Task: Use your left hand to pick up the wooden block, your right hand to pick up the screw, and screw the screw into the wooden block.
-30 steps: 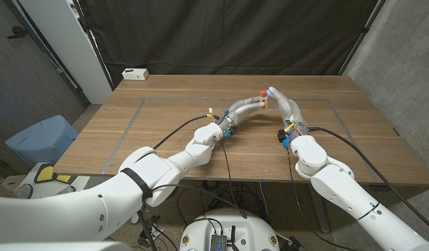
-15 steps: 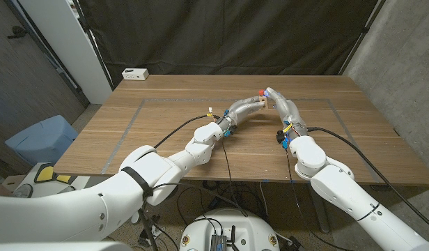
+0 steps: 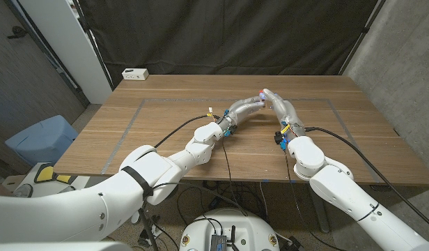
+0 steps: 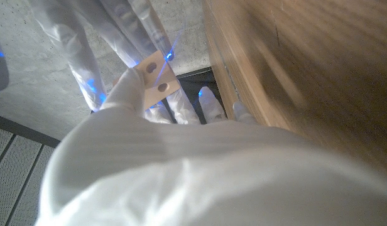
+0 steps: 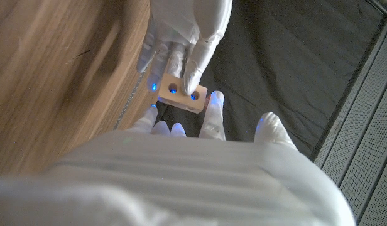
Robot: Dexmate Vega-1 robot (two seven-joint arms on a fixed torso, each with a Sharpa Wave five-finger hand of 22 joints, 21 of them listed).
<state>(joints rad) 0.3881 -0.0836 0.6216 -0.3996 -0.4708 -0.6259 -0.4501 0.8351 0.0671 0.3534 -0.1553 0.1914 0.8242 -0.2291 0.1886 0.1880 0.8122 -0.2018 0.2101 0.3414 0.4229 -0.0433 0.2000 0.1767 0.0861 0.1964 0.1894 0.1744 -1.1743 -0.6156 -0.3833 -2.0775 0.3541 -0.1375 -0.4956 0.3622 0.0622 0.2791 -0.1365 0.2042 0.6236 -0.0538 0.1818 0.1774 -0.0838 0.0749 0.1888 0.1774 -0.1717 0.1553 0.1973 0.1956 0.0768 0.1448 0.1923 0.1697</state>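
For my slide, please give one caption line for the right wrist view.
Left robot hand holds the wooden block, its holes showing, facing the right robot hand above the table.

Wooden table, white box at far-left corner

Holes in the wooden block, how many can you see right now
2, in a row along one face of the wooden block, which the left hand holds above the table. The right hand meets it and may hide more.
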